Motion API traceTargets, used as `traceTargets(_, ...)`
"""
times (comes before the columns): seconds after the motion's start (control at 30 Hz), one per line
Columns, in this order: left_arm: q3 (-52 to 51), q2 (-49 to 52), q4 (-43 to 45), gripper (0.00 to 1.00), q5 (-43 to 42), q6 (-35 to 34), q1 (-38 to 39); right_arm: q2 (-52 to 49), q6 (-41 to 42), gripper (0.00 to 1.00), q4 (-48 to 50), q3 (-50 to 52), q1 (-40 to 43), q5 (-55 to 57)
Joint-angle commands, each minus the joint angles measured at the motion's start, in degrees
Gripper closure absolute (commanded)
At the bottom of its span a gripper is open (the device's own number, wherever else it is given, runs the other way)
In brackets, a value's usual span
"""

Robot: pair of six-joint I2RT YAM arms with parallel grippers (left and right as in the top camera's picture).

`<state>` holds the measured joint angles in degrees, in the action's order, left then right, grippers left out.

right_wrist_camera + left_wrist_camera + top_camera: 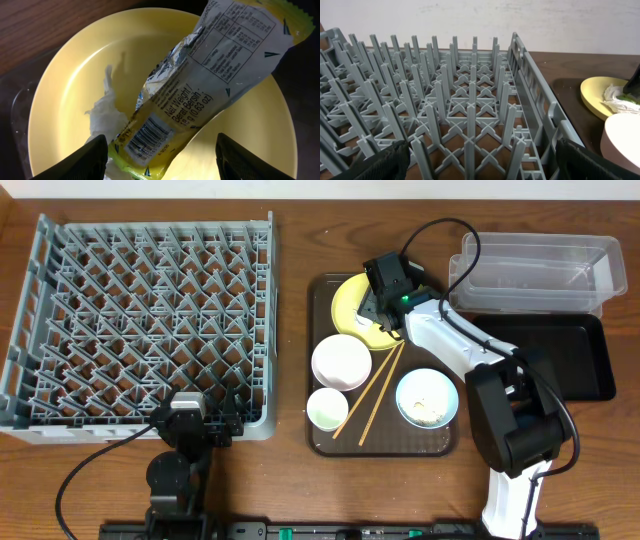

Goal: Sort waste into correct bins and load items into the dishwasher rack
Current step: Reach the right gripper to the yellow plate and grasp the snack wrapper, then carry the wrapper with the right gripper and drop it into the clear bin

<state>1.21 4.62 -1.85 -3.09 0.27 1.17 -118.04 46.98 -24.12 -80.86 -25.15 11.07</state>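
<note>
table (290, 240): dark brown wood grain | wall (545, 20): plain off-white, evenly lit

Right wrist: wrapper (200, 100) lower end and both fingers (80, 160) run off the bottom edge; yellow plate (75, 75) rim clipped there too. Overhead: right gripper (375, 315) covers the wrapper and part of the plate. Left wrist: rack (470, 110) cropped left and below, white bowl (622, 142) cropped right.

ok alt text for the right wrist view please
A crumpled yellow-green snack wrapper lies across a round yellow plate, seen from close above. The open right gripper straddles the wrapper's lower end, and white scraps sit on the plate beside it.
</note>
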Motion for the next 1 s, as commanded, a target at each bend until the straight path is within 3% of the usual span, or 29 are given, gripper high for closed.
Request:
traceTargets(0.0,-1.0,0.0,-1.7,0.06,-0.8,0.5,-0.2,-1.2,0.8,0.34,0.2,-0.9,0.0,1.6)
traceTargets(0.2,-1.0,0.0,-1.5,0.06,-0.8,0.5,-0.2,-2.1,0.8,0.53,0.4,-0.9,0.0,1.6)
traceTargets(0.3,-1.0,0.0,-0.5,0.06,-0.8,0.5,-0.2,-2.1,0.8,0.7,0.4,-0.9,0.0,1.6)
traceTargets(0.4,-1.0,0.0,1.1,0.06,-0.8,0.5,-0.2,-2.1,0.7,0.96,0.1,-0.9,0.0,0.5)
traceTargets(0.43,-1.0,0.0,1.2,0.06,-0.8,0.5,-0.2,-2.0,0.2,0.99,0.0,-0.9,0.0,-0.2)
traceTargets(0.63,-0.3,0.0,1.1,0.06,-0.8,0.5,-0.2,1.8,-7.8,0.99,-3.5,-0.9,0.1,-2.3)
traceTargets(0.97,1.2,0.0,1.0,0.06,-0.8,0.5,-0.2,16.2,-19.9,0.99,-11.5,-0.9,1.9,-2.3)
